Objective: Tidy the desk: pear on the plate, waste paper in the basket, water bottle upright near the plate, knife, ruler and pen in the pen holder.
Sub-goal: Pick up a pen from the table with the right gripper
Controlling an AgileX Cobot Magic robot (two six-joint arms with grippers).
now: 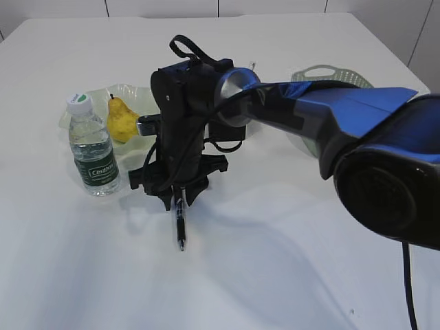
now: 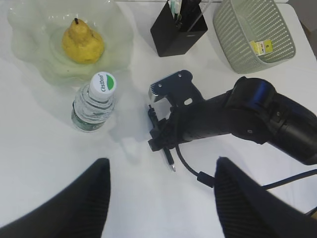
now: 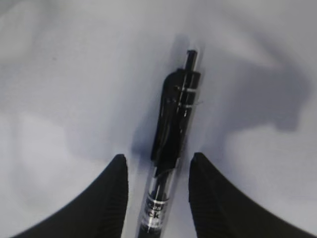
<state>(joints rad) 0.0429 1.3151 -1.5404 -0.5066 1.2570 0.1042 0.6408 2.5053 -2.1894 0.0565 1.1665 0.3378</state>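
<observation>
Your right gripper (image 3: 156,198) stands over the clear-barrelled black pen (image 3: 171,148) lying on the white table (image 1: 275,261), jaws part open with the barrel between them but apparently not yet clamped, lined up to grasp; your left gripper (image 2: 158,198) hangs wide open and empty.
</observation>
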